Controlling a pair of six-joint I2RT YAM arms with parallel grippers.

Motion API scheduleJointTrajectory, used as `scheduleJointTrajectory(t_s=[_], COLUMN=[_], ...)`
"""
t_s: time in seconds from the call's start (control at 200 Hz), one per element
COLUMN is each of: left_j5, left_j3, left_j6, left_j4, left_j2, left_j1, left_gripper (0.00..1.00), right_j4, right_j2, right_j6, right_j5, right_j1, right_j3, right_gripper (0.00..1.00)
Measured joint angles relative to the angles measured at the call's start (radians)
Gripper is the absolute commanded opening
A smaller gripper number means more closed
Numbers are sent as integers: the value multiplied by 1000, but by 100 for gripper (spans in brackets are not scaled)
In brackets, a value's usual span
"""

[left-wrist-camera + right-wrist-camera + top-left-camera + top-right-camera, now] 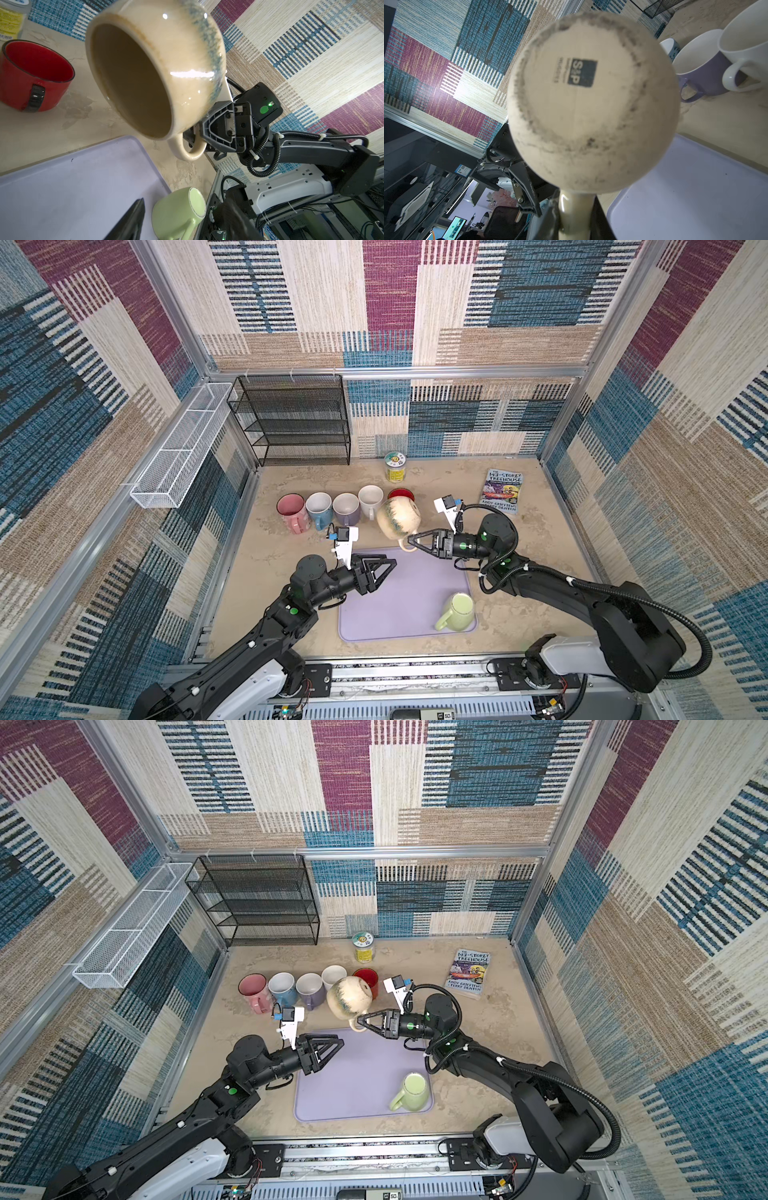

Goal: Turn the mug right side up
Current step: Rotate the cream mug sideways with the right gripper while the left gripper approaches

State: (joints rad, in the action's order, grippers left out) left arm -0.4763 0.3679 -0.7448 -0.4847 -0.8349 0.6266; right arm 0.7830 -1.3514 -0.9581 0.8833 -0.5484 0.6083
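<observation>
In a top view the cream glazed ceramic mug (398, 517) hides most of the red round ceramic mug (401, 492) at its 12 o'clock; only a piece of red rim shows. In the right wrist view this mug's underside is blurred, the small print beside its dark stamp is not readable, and the picture's edge cuts off its handle and the right gripper (576, 212). In the left wrist view the edge cuts off the yellow-labelled round jar (10, 22) and the handle of the pale green ceramic mug (178, 209).

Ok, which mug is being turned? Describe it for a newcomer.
Start at the purple mat. Just past its far edge the right tool holds a mug by its handle. It alone is cream, round-bellied and in the air.
</observation>
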Motion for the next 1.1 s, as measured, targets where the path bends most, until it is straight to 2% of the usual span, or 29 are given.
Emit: scheduleJointTrajectory(t_s=[0.27, 0.481, 1.097], left_j5=[3, 2, -28], left_j3=[9, 35, 81], left_j6=[-38, -74, -98], left_j4=[-205, -348, -417], left_j2=[-137, -241, -298], left_j1=[21, 30, 59], left_gripper=[51, 49, 41], right_j4=[138, 182, 294], right_j2=[-15, -9, 16], right_j6=[-80, -106, -132], right_j5=[31, 51, 50], right_j1=[0, 0, 1], right_j3=[-20, -35, -75], right_gripper=[0, 0, 0])
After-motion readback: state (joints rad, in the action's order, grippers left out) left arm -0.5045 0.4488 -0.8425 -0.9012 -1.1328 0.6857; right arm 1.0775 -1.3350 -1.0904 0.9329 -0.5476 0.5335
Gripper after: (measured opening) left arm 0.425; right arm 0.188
